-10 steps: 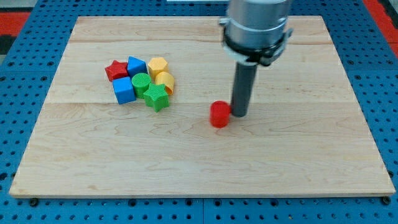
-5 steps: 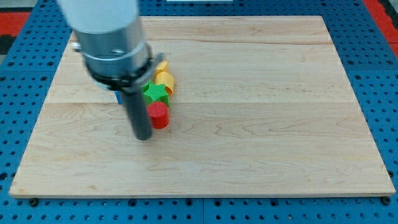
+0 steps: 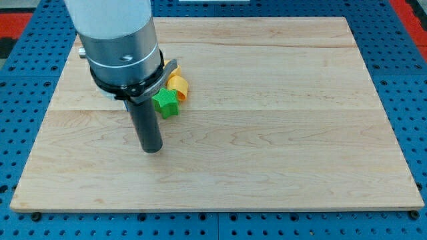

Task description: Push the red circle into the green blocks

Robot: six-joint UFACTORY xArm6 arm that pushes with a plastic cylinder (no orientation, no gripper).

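My tip (image 3: 152, 148) rests on the wooden board (image 3: 280, 133), left of centre. The green star (image 3: 166, 104) lies just above and to the right of the tip, beside the rod. The red circle does not show in this view. The arm's grey body (image 3: 120, 47) covers the spot where most of the block cluster lay, so the green circle is hidden too.
Two yellow blocks (image 3: 178, 84) sit against the green star on its upper right, partly behind the arm. The red star and the blue blocks are hidden by the arm. A blue pegboard (image 3: 413, 100) surrounds the board.
The red circle went from mid-board to just below the green star, then out of sight. My tip swept from the centre to the left, then held its place.
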